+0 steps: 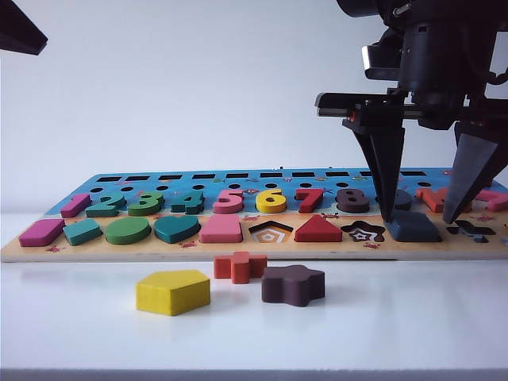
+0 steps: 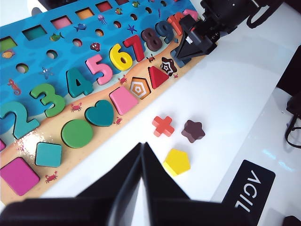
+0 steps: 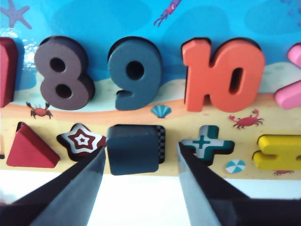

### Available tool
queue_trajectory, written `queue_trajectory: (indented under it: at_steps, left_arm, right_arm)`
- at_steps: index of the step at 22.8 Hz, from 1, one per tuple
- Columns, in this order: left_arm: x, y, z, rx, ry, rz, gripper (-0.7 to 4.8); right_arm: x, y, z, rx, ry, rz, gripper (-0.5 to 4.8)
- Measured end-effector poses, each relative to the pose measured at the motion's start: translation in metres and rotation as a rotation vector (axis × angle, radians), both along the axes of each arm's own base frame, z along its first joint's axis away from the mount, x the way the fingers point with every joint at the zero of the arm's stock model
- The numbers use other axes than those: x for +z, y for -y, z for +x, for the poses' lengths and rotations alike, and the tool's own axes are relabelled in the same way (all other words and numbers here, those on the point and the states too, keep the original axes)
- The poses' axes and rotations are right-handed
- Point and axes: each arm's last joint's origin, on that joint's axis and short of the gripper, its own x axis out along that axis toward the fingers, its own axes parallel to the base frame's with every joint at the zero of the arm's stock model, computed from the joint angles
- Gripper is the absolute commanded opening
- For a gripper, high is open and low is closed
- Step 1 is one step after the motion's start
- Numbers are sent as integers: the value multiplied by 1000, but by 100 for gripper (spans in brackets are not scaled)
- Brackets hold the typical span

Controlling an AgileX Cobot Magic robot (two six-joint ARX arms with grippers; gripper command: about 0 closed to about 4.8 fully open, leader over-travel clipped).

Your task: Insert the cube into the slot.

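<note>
Right gripper [image 3: 141,157] open astride cube [image 3: 132,149]

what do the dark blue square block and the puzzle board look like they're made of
Dark navy-blue square block: probably painted wood, with a matte, even coat, thick slab sides and rounded corners. Puzzle board: likely wood, with a pale bare edge along its front and a glossy printed beach picture on top that catches highlights.
</note>
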Motion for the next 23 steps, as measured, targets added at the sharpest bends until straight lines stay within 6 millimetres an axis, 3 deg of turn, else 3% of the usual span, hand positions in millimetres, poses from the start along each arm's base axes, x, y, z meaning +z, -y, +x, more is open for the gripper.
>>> queue_trajectory:
  at_steps: [23]
  left_arm:
    - [0,0,0,0,0,0,9]
  right_arm:
    - [0,1,1,-9,29,-27,284]
